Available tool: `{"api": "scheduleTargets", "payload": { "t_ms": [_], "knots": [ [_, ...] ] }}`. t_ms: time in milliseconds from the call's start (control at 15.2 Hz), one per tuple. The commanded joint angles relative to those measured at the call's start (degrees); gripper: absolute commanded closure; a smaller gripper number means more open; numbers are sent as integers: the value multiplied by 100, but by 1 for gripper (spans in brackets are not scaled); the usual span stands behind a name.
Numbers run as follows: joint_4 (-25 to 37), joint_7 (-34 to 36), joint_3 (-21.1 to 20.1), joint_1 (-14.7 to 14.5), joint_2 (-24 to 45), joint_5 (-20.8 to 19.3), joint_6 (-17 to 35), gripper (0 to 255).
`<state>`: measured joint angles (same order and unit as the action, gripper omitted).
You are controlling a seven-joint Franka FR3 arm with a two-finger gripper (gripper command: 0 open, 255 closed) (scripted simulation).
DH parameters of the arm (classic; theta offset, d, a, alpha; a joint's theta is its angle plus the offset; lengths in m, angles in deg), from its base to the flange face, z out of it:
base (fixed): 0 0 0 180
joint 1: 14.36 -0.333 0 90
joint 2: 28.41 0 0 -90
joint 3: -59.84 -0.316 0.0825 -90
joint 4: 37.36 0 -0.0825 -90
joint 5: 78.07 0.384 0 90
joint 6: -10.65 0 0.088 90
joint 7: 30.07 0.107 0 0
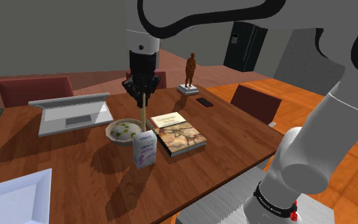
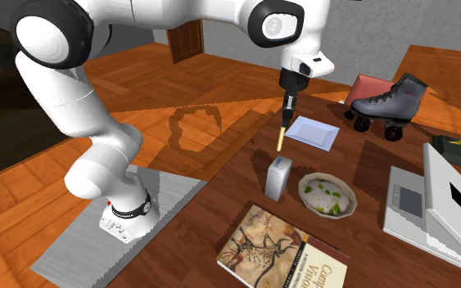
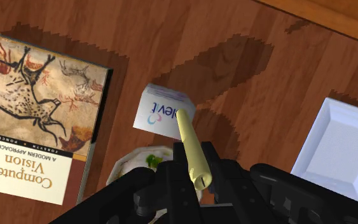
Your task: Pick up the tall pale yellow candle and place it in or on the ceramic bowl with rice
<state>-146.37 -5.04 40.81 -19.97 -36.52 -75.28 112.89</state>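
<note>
Shoulder view, left to right: bowl [image 1: 121, 131] with rice is seen on the table [image 1: 56, 165]. Just off the bowl's right rim the candle [image 1: 145, 111] is held upright. Its upper end is pinched between the fingers of the gripper [image 1: 143, 94], and its lower end is clear of the table. A carton [image 1: 144, 150] stands just in front of the bowl, with a book [image 1: 180, 135] further right of the bowl. In the wrist view the candle's tip is lined up on the carton, with the bowl beside it. Judged: long axis vertical, so a short sideways shift over the bowl is needed before lowering. The carton could be clipped.
</note>
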Motion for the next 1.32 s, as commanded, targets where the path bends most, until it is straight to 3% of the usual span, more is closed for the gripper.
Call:
{"api": "scheduleTargets", "payload": {
  "t_ms": [0,462,660,792,1254],
  "knots": [
    [464,-103,63,84,397,-137,-90,255],
    [2535,-296,188,175,1928,-595,-700,255],
    [3731,-386,246,129,2722,-801,-1127,255],
    [4859,-468,297,36,3425,-966,-1564,255],
    [3949,-468,307,133,3193,-902,-884,255]
  ]
}}
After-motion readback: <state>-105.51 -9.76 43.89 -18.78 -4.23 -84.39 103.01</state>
